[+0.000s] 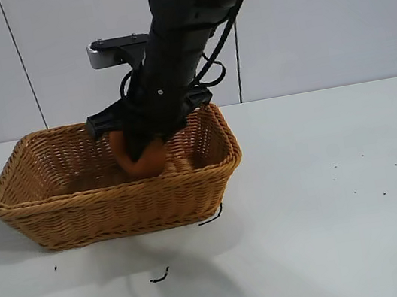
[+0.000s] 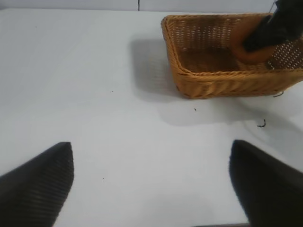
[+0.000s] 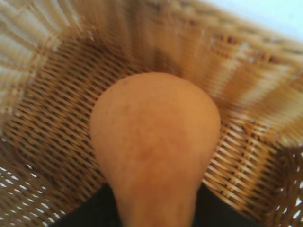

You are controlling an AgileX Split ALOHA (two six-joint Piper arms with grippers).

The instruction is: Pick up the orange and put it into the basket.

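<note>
The right gripper (image 1: pixel 138 152) reaches down from the upper middle of the exterior view into the basket (image 1: pixel 56 210), which sits left of centre on the white table (image 1: pixel 349 230). It is clenched around the orange (image 1: pixel 147 161), which hangs inside the basket just right of its middle, below the braided rim — low enough that a release should drop it only a short way rather than let it bounce out. In the right wrist view the orange (image 3: pixel 156 142) fills the centre with woven floor and walls all round it, so it is clearly within the basket; whether it already touches the floor cannot be told. The arm comes in at a slant from the upper right, probably to clear the flared far wall. The left gripper (image 2: pixel 151 184) is parked well away over bare table, fingers spread wide, the basket (image 2: pixel 189 75) at the upper right of its view. Judged from this, the carry is nearly done — only letting go and lifting clear remain.
</note>
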